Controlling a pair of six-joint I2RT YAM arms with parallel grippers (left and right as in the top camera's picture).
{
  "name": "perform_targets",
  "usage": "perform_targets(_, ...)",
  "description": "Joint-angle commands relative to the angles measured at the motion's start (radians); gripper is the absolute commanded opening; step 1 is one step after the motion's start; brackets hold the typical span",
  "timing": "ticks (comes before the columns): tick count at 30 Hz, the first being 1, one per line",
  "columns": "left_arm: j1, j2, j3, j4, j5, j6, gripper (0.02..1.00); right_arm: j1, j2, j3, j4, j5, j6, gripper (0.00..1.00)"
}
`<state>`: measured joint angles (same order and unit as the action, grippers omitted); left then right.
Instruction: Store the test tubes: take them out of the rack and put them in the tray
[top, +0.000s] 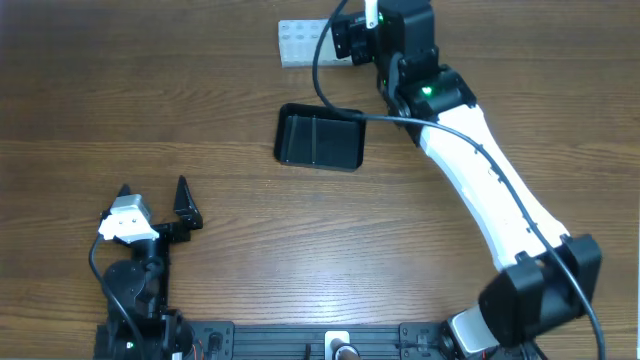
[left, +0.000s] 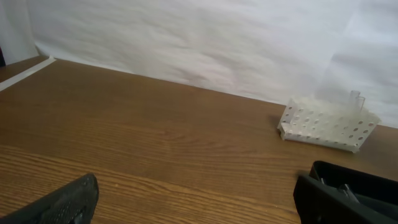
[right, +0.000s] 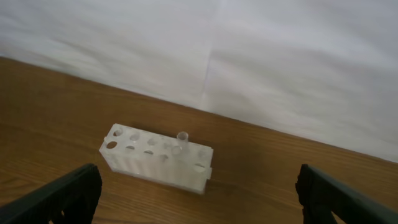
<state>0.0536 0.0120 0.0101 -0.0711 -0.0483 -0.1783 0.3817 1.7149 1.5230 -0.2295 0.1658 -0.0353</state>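
Nothing sits between the fingers of our right gripper (right: 198, 179) — they stand wide apart and hold no tube. Just ahead of it and lower down stands the rack (right: 140, 158), a white block with two rows of round holes in its top, set flat on the wooden table (top: 150, 90). One test tube (right: 181, 143) stands upright in it, toward the rack's right-hand end as this gripper faces it. The tube is clear and slim, and its open rim rises above the rack's top. Behind this gripper, back toward its arm's base, lies the tray (top: 320, 138) — black, shallow, round-cornered. We cannot tell whether the pale lines across its floor are ridges or tubes. Our left gripper (top: 153, 187) is likewise spread wide and empty, with the rack well ahead of it and to its right.
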Motion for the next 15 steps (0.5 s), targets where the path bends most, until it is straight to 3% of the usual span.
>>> perform_targets(1,0.003,-0.006,-0.004,-0.001,0.014,0.014,0.996,0.006,0.084,0.066,0.025,0.016,0.017,0.991)
perform_targets(6,0.003,-0.006,-0.004,-0.001,0.014,0.014,0.998,0.012,0.172,0.09,0.113,0.122,0.127,0.956)
perform_targets(15,0.003,-0.006,-0.004,-0.001,0.014,0.014,0.998,0.029,0.34,0.145,0.183,0.144,0.129,0.991)
